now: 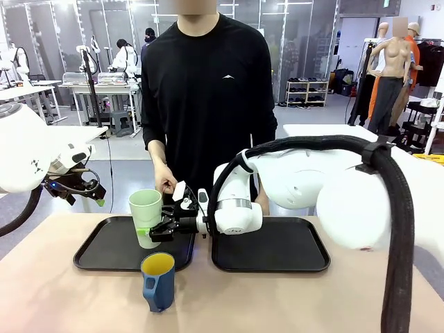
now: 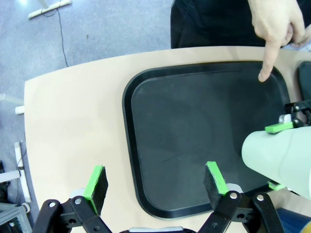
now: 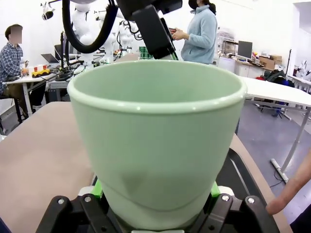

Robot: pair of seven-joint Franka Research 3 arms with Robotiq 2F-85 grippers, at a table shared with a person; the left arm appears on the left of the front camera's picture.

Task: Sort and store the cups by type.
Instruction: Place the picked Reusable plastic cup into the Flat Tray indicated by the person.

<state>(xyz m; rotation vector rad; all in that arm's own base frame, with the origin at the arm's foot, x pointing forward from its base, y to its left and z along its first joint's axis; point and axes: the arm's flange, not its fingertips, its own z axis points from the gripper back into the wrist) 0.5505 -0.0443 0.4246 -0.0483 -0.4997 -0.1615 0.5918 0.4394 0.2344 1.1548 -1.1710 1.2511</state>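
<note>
My right gripper (image 1: 157,229) reaches across the middle and is shut on the pale mint-green tumbler (image 1: 146,216), holding it low on its body over the right part of the left black tray (image 1: 104,246). In the right wrist view the tumbler (image 3: 155,141) stands between my green pads (image 3: 96,187). The left wrist view has the tumbler (image 2: 284,158) at the right edge. The dark blue mug (image 1: 159,283), yellow inside, stands on the table in front of that tray. My left gripper (image 2: 155,182) hovers open by the tray's (image 2: 194,126) left edge, holding nothing.
The person stands at the far side; a hand (image 1: 165,182) points a finger (image 2: 266,68) down at the left tray's far corner. A second black tray (image 1: 270,244) lies to the right. My left arm (image 1: 41,163) hangs at the table's left edge.
</note>
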